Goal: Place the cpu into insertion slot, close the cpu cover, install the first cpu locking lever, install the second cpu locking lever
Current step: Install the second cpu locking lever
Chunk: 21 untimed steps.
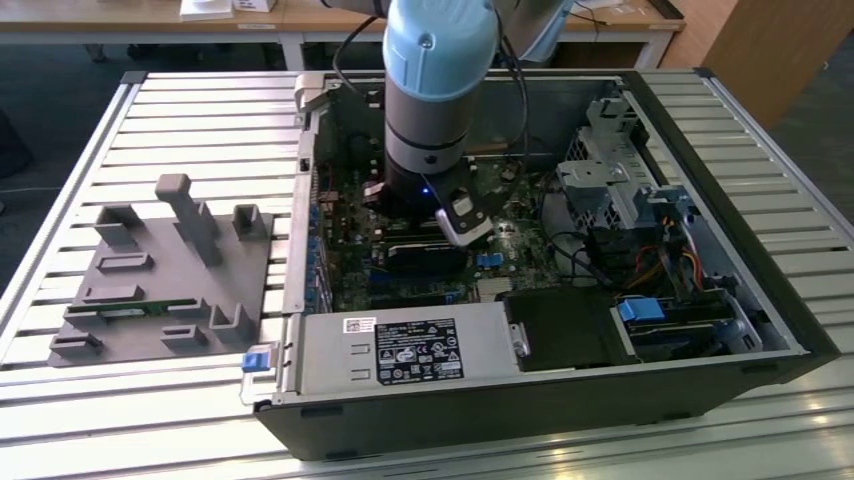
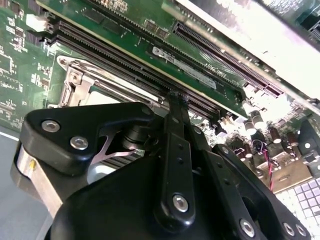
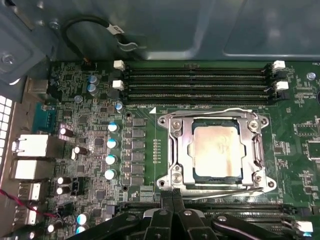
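Exterior view: we see the arm reaching down into the open computer case, beside a grey fixture.
First wrist view: the cpu sits in the insertion slot, under the closed cpu cover; the gripper is clenched at the socket's edge.
Second wrist view: we see the fingers pressed together above the memory slots.

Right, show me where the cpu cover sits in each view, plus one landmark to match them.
First wrist view: cpu cover frames the cpu, between two banks of long slots.
Second wrist view: its corner peeks past the pincer.
Exterior view: the arm stands over that part of the board.
Landmark: long black slots beside the pincer.
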Available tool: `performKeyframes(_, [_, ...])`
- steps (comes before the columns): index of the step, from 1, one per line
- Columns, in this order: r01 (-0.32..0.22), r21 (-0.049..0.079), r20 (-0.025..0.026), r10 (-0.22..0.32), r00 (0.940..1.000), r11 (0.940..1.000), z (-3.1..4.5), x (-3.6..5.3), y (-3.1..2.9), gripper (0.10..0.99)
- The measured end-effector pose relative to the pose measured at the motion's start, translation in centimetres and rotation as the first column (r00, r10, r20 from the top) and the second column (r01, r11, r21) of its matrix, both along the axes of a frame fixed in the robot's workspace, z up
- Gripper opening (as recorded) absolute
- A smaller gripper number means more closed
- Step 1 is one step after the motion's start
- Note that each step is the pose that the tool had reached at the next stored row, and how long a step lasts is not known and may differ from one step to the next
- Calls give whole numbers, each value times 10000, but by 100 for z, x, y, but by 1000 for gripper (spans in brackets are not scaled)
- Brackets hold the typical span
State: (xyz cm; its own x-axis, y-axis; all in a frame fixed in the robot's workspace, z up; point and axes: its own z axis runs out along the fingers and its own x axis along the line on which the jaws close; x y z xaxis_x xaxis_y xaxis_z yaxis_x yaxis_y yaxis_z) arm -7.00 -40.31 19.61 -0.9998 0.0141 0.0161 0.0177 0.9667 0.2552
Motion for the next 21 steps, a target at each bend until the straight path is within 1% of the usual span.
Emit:
performKeyframes(3, [2, 131, 2, -2, 10000, 9999, -16, -1, 0, 106])
performKeyframes(7, [0, 207, -1, 0, 10000, 9998, -34, -7, -2, 106])
performKeyframes(11, [0, 327, 3, 0, 10000, 9995, -47, -30, 0, 106])
performKeyframes(15, [1, 410, 1, -1, 10000, 9992, -62, -62, 0, 106])
performKeyframes(18, [0, 475, -1, 0, 10000, 9989, -84, -66, 0, 106])
performKeyframes(21, [1, 511, -1, -1, 10000, 9987, -108, -66, -1, 106])
